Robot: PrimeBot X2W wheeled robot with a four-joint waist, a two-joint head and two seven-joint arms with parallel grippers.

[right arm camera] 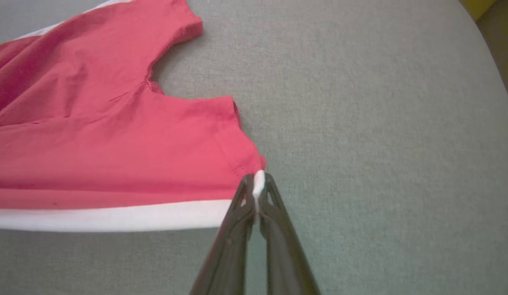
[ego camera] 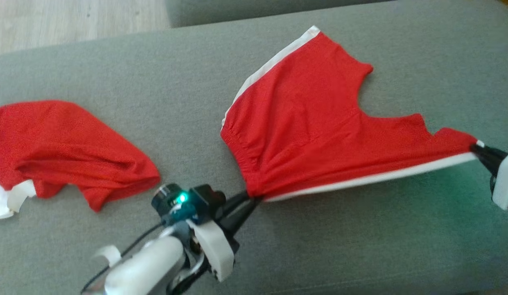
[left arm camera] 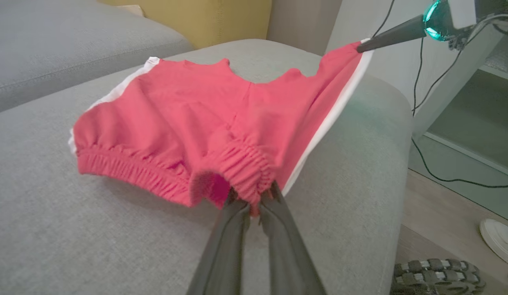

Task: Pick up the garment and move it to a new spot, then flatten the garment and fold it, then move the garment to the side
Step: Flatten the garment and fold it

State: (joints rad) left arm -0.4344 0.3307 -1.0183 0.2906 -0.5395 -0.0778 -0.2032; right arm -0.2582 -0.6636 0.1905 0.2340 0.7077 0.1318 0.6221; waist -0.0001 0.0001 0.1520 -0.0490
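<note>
The grey cushion (ego camera: 155,82) runs wide across the head view, its far edge curving along the top with the wooden floor (ego camera: 53,20) beyond it at the upper left and a second grey cushion (ego camera: 237,10) behind. In the left wrist view its rounded side edge drops away close behind the right gripper (ego camera: 477,149), so little room is left on that side. Bare cushion lies open along the near side, in front of both arms, in the strip between the two garments, and past the leg openings on the far side. The red shorts (ego camera: 311,123) lie right of centre, spread fan-wise, well apart from another red garment (ego camera: 65,139) that is crumpled at the left edge of the head view. The left gripper (ego camera: 251,196) is clenched on one bunched end of the elastic waistband (left arm camera: 127,172), its fingers pinching the gathered cloth at the near corner. The right gripper is clamped on the hem corner of one leg, with a bit of the white side stripe (ego camera: 360,178) squeezed between its tips. That stripe is pulled taut in a straight line from one gripper to the other, while the rest of the shorts rests on the cushion beyond that line
</note>
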